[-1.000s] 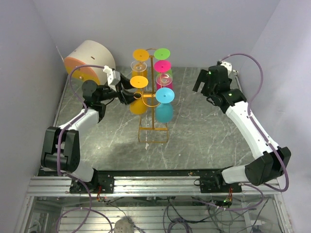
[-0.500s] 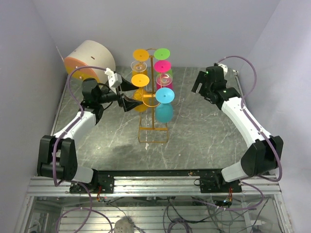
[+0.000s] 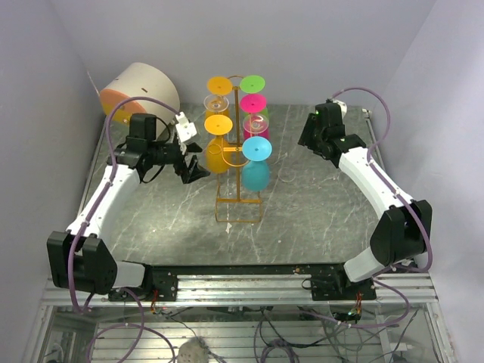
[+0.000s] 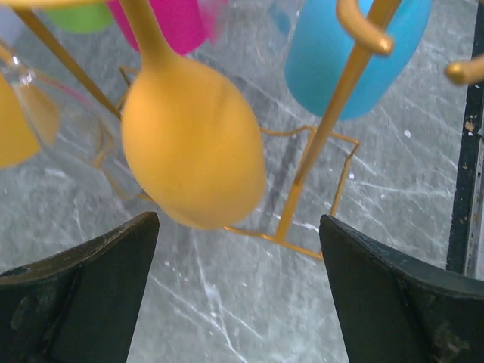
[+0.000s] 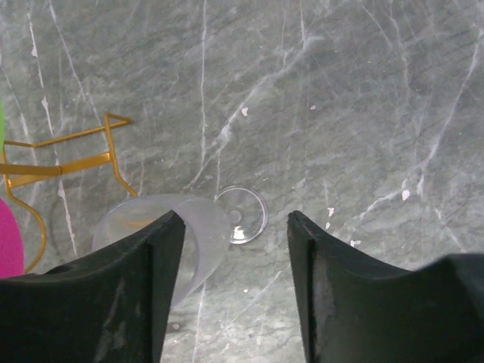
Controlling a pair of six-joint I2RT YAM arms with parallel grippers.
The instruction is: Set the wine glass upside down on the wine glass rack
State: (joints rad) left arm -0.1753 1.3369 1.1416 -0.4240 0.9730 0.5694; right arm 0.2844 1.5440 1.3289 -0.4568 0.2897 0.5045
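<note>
The golden wire wine glass rack (image 3: 238, 198) stands mid-table, with coloured glasses hanging upside down on it. An orange wine glass (image 4: 193, 144) hangs by its foot on the rack's left side. My left gripper (image 3: 193, 171) is open just short of its bowl and touches nothing. My right gripper (image 3: 308, 136) is right of the rack, its fingers apart and empty. Below it is a clear wine glass (image 5: 155, 231) with a frosted bowl and a round foot (image 5: 240, 214). My left finger covers part of the bowl. That glass is on the table.
A cyan glass (image 3: 255, 175), pink glass (image 3: 253, 103) and green glass (image 3: 252, 81) hang on the rack's right side. A second orange glass (image 3: 219, 85) hangs top left. A white and orange drum (image 3: 140, 94) lies at the back left. Walls close in on both sides.
My left gripper opened off the orange glass and drew back left, leaving it hanging. The right arm came down a little and its jaws narrowed.
</note>
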